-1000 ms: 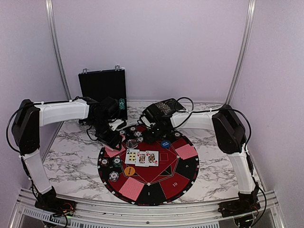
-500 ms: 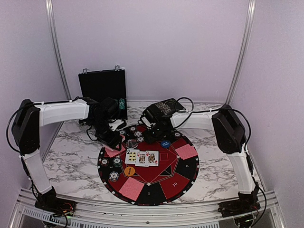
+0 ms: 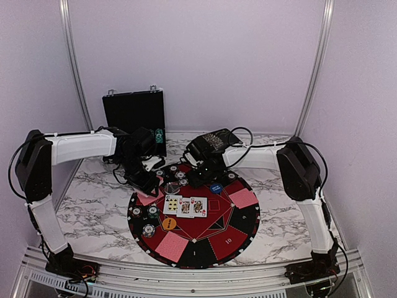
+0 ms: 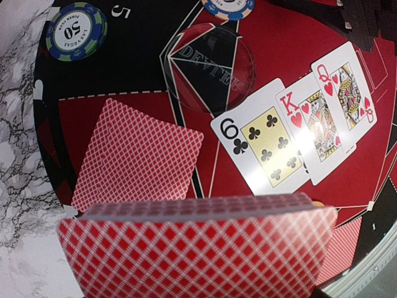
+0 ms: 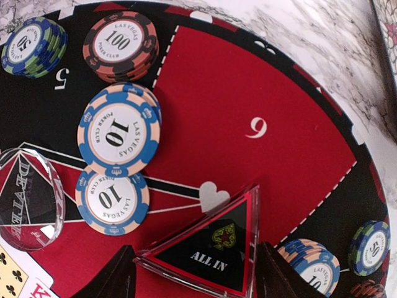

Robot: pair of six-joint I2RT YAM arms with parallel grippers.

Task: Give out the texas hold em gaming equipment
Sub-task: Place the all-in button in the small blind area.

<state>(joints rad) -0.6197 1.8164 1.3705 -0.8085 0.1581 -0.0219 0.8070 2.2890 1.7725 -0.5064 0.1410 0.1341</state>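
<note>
Left tool (image 3: 146,182): at the far left edge of the round mat (image 3: 245,218), gripping a deck of red-backed cards (image 4: 198,248) raised above the mat; the fingers themselves are hidden behind the deck. Right tool (image 5: 195,246): low over the far side of the mat, one finger on each side of a clear triangular "ALL IN" marker (image 5: 211,251) and close against it; whether they press it cannot be told. On the mat, centre: six of clubs (image 4: 263,146), king of hearts (image 4: 313,127) and queen of hearts (image 4: 347,96), face up, overlapping in a row. Beside the six: two overlapping face-down cards (image 4: 136,158). Just beyond the row: clear dealer disc (image 4: 211,68). Near the marker: two blue ten chips (image 5: 119,130), a red-and-black hundred stack (image 5: 120,43), a green-and-blue fifty stack (image 5: 34,45). Also on the mat: orange disc (image 3: 168,222), blue disc (image 3: 216,187). Back left on the marble tabletop (image 3: 93,205): black case (image 3: 133,112), standing upright.
</note>
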